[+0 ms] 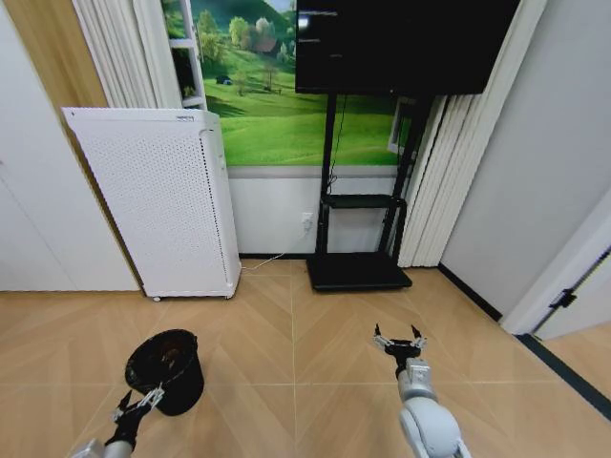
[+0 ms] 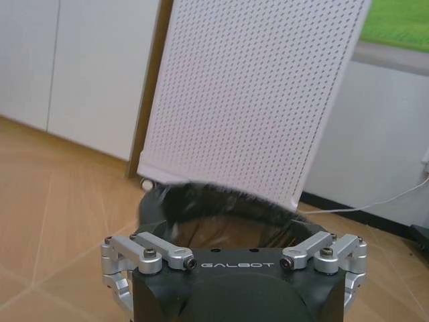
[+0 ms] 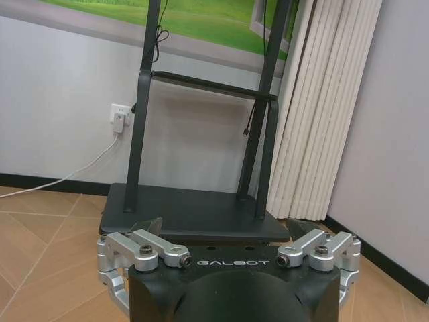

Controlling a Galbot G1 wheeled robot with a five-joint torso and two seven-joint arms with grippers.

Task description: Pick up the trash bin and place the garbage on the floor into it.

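Left gripper (image 1: pixel 143 402) open at trash bin (image 1: pixel 164 370) near white air purifier (image 1: pixel 162 200); right gripper (image 1: pixel 400 340) spread, empty.

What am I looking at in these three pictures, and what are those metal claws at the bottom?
This is a two-armed robot on wheels, in a room with a wooden floor. The wide picture comes from a camera on its head, looking forward and down. The other two come from cameras on its wrists, so each shows that arm's own claw up close.

The claws are its grippers. The left gripper is open at the near rim of the trash bin, a small black round one; the left wrist view looks into it. The right gripper hangs open over bare floor, holding nothing.

Behind stand a white perforated unit and a black TV stand with its screen, against a wall mural of green fields.
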